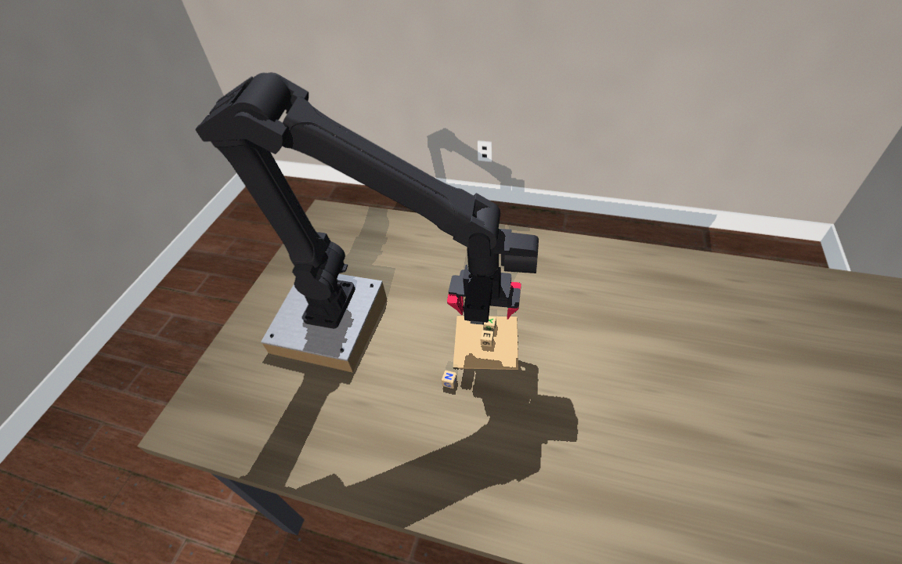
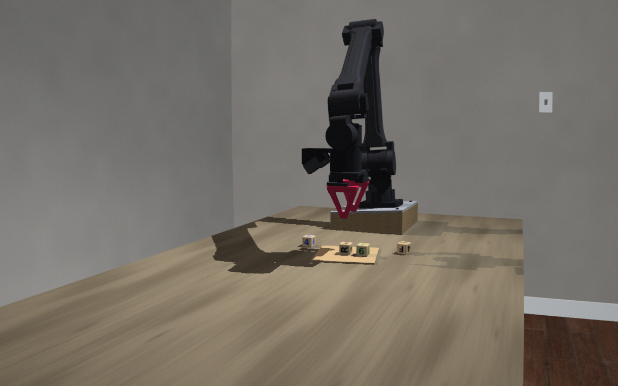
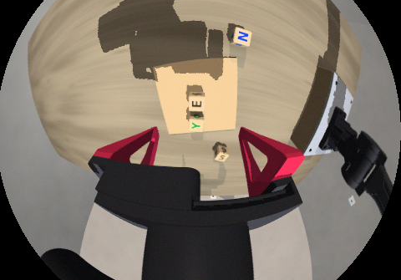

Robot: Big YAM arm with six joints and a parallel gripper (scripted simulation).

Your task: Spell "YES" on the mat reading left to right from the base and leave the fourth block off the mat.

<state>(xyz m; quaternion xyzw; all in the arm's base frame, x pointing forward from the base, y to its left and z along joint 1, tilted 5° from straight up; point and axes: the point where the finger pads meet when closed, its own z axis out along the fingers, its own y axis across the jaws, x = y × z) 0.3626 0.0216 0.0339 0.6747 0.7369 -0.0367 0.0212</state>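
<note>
Fingers spread wide and holding nothing, the gripper (image 1: 484, 309) (image 2: 348, 213) (image 3: 199, 131) hangs above the mat (image 1: 468, 350) (image 2: 330, 254) (image 3: 225, 104), where the Y block (image 1: 489, 323) (image 2: 362, 249) (image 3: 196, 124) and E block (image 1: 486, 339) (image 2: 345, 248) (image 3: 196, 103) sit; fetching the S block (image 2: 403, 247) (image 3: 220, 152), lying off it, a low sweep could knock Y askew.

Matt, wood-grained table (image 1: 685, 364) (image 2: 254, 326) (image 3: 83, 92) below the end effector (image 1: 484, 309) (image 2: 348, 213) (image 3: 199, 131), whose fingers (image 1: 454, 303) (image 2: 334, 195) look like smooth red plastic; smooth, pale mat (image 1: 503, 347) (image 2: 330, 259) (image 3: 221, 100).

On the table (image 1: 720, 392) (image 2: 205, 326) (image 3: 104, 92) lie the mat (image 1: 471, 350) (image 2: 330, 259) (image 3: 221, 92), the N block (image 1: 448, 379) (image 2: 308, 240) (image 3: 241, 37) just off one side of it, the S block (image 2: 403, 247) (image 3: 220, 151) off the opposite side, and the robot's base plate and its block (image 1: 307, 356) (image 2: 368, 222) (image 3: 307, 113), apart from all three.
</note>
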